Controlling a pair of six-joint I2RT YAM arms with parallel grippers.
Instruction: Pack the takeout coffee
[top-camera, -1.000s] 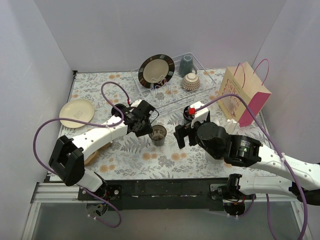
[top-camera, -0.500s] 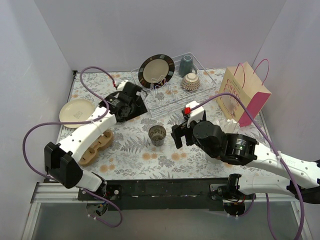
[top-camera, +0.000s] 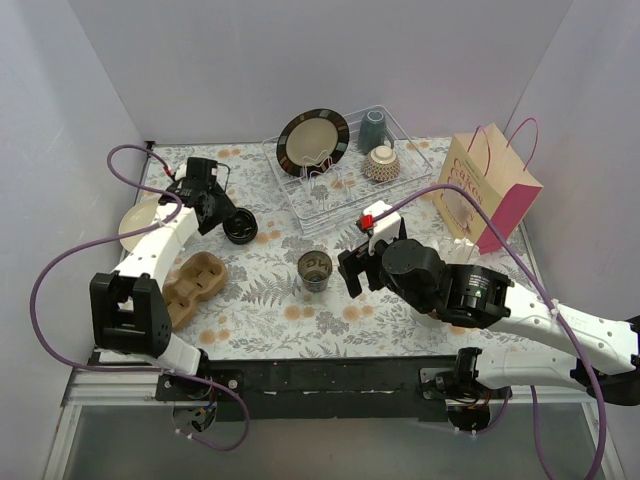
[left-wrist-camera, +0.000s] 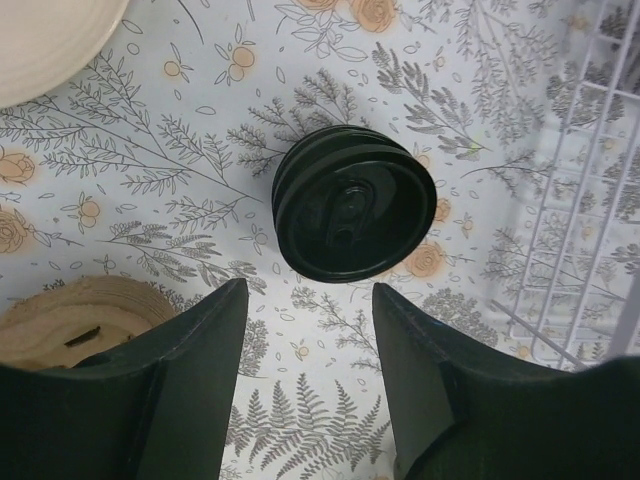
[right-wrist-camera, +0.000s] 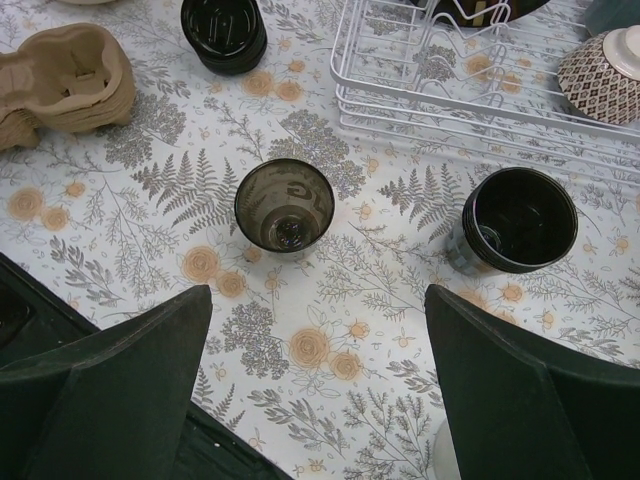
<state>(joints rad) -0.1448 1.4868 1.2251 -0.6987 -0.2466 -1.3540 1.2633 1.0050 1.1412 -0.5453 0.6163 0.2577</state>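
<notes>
Left gripper: lid stack directly ahead, apart from it; plate ahead-left; carrier left; rack right. Right gripper: open cup just ahead; second cup ahead-right; rack behind both.

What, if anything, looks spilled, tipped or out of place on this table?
Nothing stands out. The middle cup and the black cup both stand upright, without lids, with no spill around them. The black lids sit flat on the cloth, apart from both cups.
</notes>
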